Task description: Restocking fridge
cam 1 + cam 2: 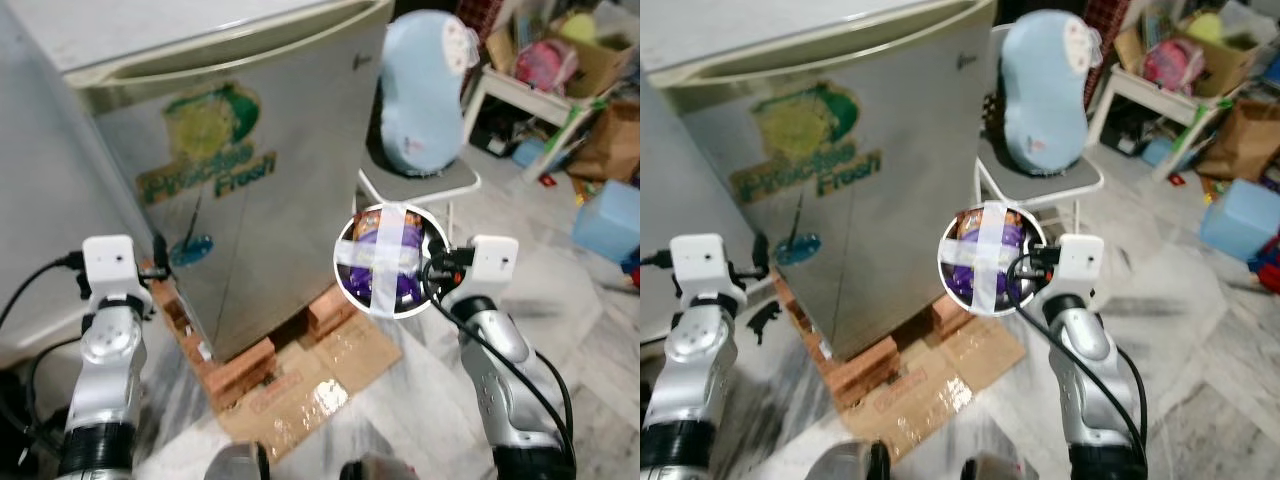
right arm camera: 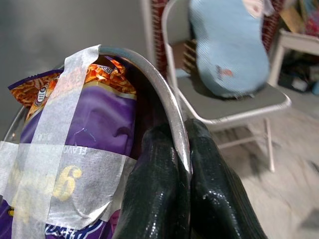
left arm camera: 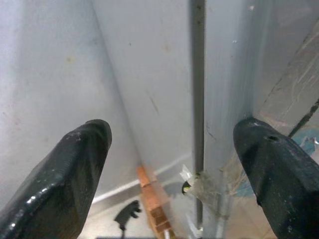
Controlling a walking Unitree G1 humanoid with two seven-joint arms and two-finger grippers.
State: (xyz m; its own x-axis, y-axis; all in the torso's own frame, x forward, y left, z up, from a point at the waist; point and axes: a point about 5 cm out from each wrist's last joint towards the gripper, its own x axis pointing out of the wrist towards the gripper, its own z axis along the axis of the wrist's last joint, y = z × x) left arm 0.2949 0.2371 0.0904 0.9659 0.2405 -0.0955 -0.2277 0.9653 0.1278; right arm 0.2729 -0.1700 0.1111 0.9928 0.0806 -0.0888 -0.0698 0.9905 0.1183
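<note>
The fridge (image 1: 240,190) door sticker reads "Fresh" in green

Both silver arms are raised forward, the left arm at ten o'clock, the right at two. The left gripper (image 3: 172,164) has its jaws spread wide; the right gripper (image 2: 180,144) has its jaws pinched together.

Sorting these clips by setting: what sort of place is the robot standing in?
Probably a lived-in home's storage or utility corner: a small fridge propped on bricks, a folding chair holding a blue cushion, and cluttered boxes over a marble floor.
</note>
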